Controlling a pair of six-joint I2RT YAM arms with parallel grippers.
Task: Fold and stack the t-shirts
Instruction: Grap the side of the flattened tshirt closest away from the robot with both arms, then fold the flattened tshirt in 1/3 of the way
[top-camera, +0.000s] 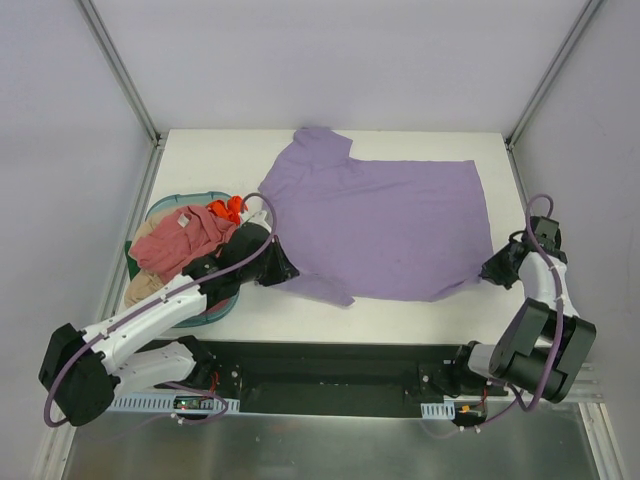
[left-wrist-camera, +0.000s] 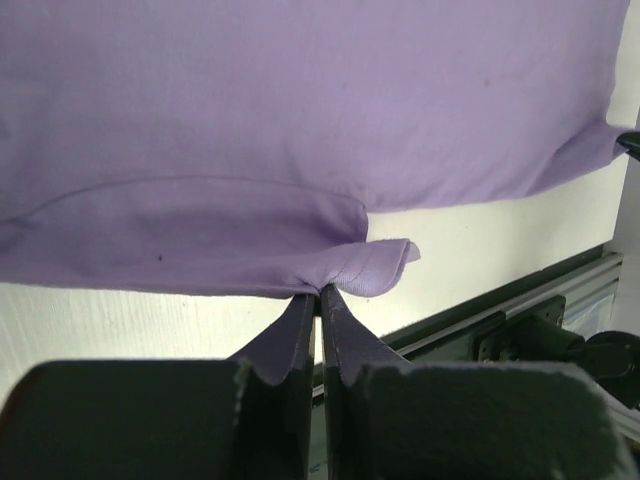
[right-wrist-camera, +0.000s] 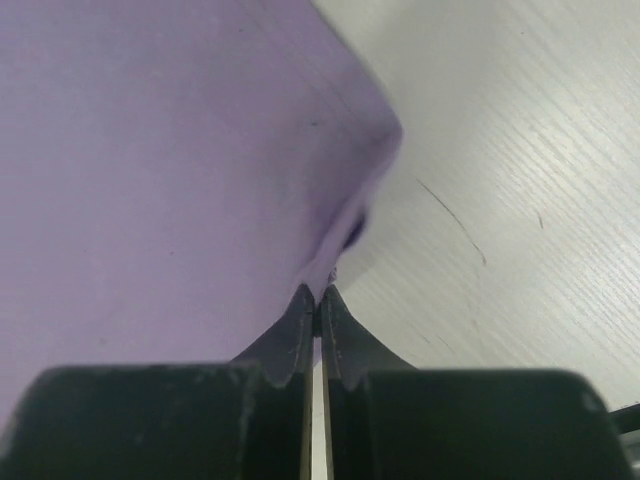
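Jaws first: both pairs are pressed tight with cloth caught between the tips. The left jaws pinch a puckered bit of hem on the lavender tee (left-wrist-camera: 300, 100), at what looks like its near sleeve (left-wrist-camera: 200, 230). The right jaws pinch the same shirt right by its near hem corner (right-wrist-camera: 370, 150), with bare tabletop (right-wrist-camera: 520, 180) just to the right of them.

So the whole tee sits beyond and between the two pairs of jaws, spread pretty flat. Its long axis, neck to hem, runs straight across from the left jaws to the right jaws: neck end by the left ones, hem by the right ones. The left arm (top-camera: 150, 315) is nearer the sleeve end and the right arm (top-camera: 540, 300) nearer the hem, so each has its own end. Further out, the far sleeve (top-camera: 320, 145) pokes away from both.

My guess is the next move is a lengthwise fold: lift that near edge and carry it straight away over the body toward the far edge. Both pairs would need to travel together or the cloth twists.

Off to the left of the left jaws, the teal basket (top-camera: 215, 197) holds the pink-red tee (top-camera: 185, 235), the tan tee (top-camera: 145, 290) drooping over its rim, plus something orange (top-camera: 228, 208) I can't identify.
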